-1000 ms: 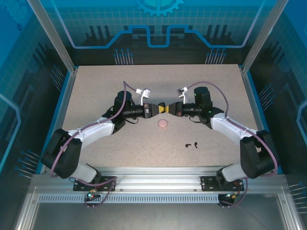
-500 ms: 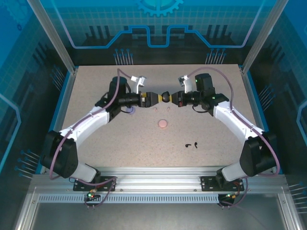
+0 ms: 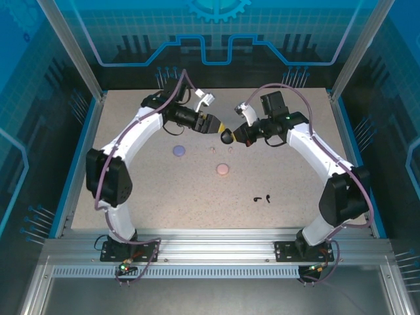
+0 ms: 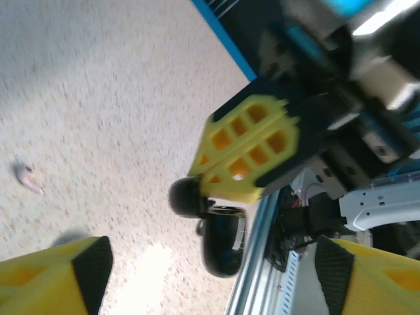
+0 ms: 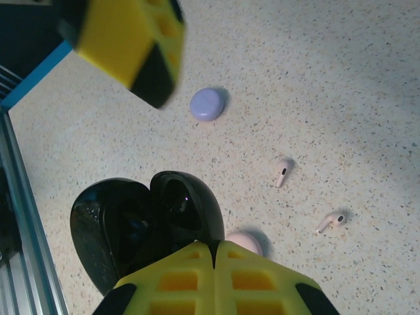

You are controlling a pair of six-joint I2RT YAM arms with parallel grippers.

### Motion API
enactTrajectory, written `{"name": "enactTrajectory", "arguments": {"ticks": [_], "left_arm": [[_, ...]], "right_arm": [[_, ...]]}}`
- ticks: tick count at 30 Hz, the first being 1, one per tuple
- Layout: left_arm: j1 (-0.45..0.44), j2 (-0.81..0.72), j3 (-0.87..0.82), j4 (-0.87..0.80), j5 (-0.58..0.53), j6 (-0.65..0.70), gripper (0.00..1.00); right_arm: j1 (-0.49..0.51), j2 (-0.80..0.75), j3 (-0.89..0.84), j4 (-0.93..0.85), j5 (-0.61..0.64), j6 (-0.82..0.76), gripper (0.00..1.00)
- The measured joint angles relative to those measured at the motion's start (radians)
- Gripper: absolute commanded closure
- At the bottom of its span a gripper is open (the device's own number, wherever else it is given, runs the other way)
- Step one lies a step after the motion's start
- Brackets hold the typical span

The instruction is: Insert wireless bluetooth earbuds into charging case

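right jaws — clamped on black case (image 5: 131, 223) | left jaws — apart

Both arms rise from their bases and bend inward over the far half of the table, the left arm (image 3: 134, 134) arching from the left and the right arm (image 3: 314, 147) from the right, so that their wrists almost meet. The left gripper (image 3: 214, 125) points right and slightly down, its yellow fingers (image 4: 56, 275) spread wide apart. The right gripper (image 3: 237, 135) points left, its jaws pressed together on an open black case (image 3: 227, 136), just beside the left gripper's tips.
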Motion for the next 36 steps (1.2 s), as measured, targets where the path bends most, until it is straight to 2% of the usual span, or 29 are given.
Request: {"name": "enactTrajectory", "arguments": {"ticks": [6, 25, 36], "left_arm": [[-0.001, 0.066, 0.023, -0.111, 0.061, 0.06, 0.4], [-0.047, 0.089, 0.031, -0.141, 0.13, 0.089, 0.51], [-0.047, 0.091, 0.031, -0.139, 0.129, 0.088, 0.68]], "right_arm": [[0.0, 0.026, 0.035, -0.048, -0.031, -0.041, 1.0], [0.001, 0.079, 0.089, -0.065, -0.061, -0.051, 1.0], [0.003, 0.083, 0.091, -0.071, -0.061, -0.051, 1.0]]}}
